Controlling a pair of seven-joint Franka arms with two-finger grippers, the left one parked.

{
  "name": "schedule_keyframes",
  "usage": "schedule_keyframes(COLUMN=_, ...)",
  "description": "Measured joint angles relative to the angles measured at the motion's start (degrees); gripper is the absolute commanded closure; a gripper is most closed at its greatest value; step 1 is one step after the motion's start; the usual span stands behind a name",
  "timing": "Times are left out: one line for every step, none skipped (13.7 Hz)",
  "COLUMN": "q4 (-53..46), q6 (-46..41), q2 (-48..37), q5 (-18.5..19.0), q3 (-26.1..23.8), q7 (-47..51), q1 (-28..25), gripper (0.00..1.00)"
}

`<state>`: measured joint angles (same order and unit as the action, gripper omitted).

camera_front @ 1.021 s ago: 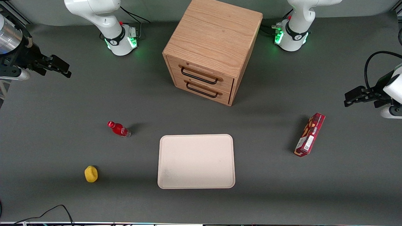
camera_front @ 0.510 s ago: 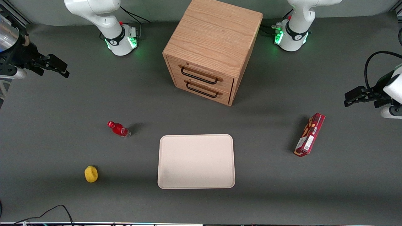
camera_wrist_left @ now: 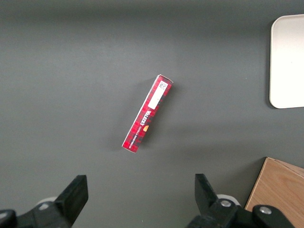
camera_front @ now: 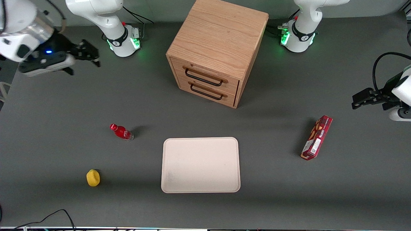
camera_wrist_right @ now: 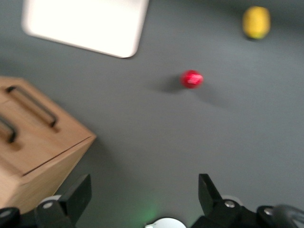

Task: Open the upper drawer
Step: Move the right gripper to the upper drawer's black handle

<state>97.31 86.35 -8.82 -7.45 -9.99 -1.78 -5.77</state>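
Tool [camera_front: 84,54] sat high over the working arm's end of the worktop [camera_front: 64,96], near its own arm's base, well apart from the cabinet [camera_front: 215,48]. Fingers were spread wide with nothing between them (the right wrist view showed both fingers [camera_wrist_right: 76,194] far apart over bare worktop).

Upper drawer [camera_front: 205,76] was fully shut, flush in the cabinet face, directly above the lower drawer [camera_front: 207,91]. Cabinet stood mid-worktop, farther from the front camera than the tray [camera_front: 200,165], and its face was angled slightly toward the working arm's end rather than square to the camera.

Key relation: the drawer lay sideways from the tool, toward the middle of the worktop, and somewhat nearer the front camera. Upper handle [camera_front: 203,78] was a black wire bar whose long axis ran across the drawer face, roughly level, tilted in line with the skewed cabinet. In my reading the tool needed to travel across and drop to handle height, then turn so the fingers straddled the bar from above and below (pull direction would be square to the skewed face, not straight at the camera).

Risk as I judged it: the two handles sat close together, one just above the other, so a low approach could catch the lower one.

Bottle [camera_front: 121,132], yellow object [camera_front: 93,177] and red box [camera_front: 316,138] all lay nearer the front camera than the cabinet, off the likely path.

Task progress: not started, no contact with the handle yet.
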Motion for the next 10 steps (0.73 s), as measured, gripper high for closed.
schedule_keyframes(q4=-0.5, q6=0.0, q2=1.0, q5=-2.8, q3=-2.6, q7=-0.7, q1=-0.1, gripper=0.00)
schedule_keyframes(q4=-0.9, q6=0.1, q2=2.2, q5=-5.6, q3=-4.9, q7=-1.8, q1=-0.2, gripper=0.00)
schedule_keyframes(q4=-1.3, q6=0.2, q2=3.6, q5=-8.2, q3=-6.6, q7=-4.5, q1=-0.3, gripper=0.00)
schedule_keyframes(q4=-1.5, q6=0.6, q2=5.2, q5=-10.4, q3=-8.1, q7=-8.8, q1=-0.3, gripper=0.00)
schedule_keyframes(q4=-1.5, q6=1.6, q2=7.3, q5=-11.9, q3=-9.3, q7=-13.9, q1=-0.3, gripper=0.00)
schedule_keyframes(q4=-1.5, q6=2.6, q2=9.8, q5=-13.1, q3=-10.5, q7=-18.5, q1=-0.3, gripper=0.00)
schedule_keyframes(q4=-1.6, q6=3.6, q2=12.5, q5=-14.0, q3=-11.4, q7=-21.6, q1=-0.3, gripper=0.00)
schedule_keyframes(q4=-1.6, q6=5.0, q2=15.3, q5=-14.7, q3=-12.3, q7=-23.2, q1=-0.3, gripper=0.00)
schedule_keyframes(q4=-1.8, q6=7.1, q2=18.3, q5=-15.0, q3=-13.4, q7=-24.3, q1=-0.3, gripper=0.00)
schedule_keyframes(q4=-2.1, q6=9.4, q2=21.3, q5=-15.1, q3=-14.9, q7=-24.8, q1=-0.3, gripper=0.00)
